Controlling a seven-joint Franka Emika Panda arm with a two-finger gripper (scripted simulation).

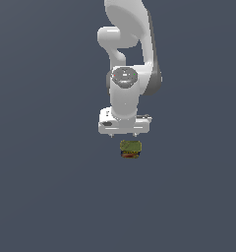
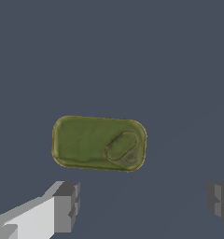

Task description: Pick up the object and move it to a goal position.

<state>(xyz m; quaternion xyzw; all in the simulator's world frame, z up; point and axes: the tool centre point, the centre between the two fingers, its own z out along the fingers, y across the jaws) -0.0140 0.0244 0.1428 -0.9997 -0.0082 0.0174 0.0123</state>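
Note:
The object [image 1: 131, 149] is a small boxy item, olive-green on top with brown-red and dark sides, lying on the flat grey floor [image 1: 46, 197]. In the wrist view the object [image 2: 99, 143] shows a rounded green top with an oval tab mark. My white gripper [image 1: 123, 135] hovers just above and slightly toward the exterior view's left of it. In the wrist view my gripper [image 2: 144, 198] is open, its grey fingertips [image 2: 66, 205] set wide apart with nothing between them. The object lies outside the gap between them, nearer one finger, and touches neither.
Only the plain dark grey floor [image 2: 179, 70] surrounds the object. The white arm [image 1: 130, 54] rises behind the gripper toward the top of the exterior view.

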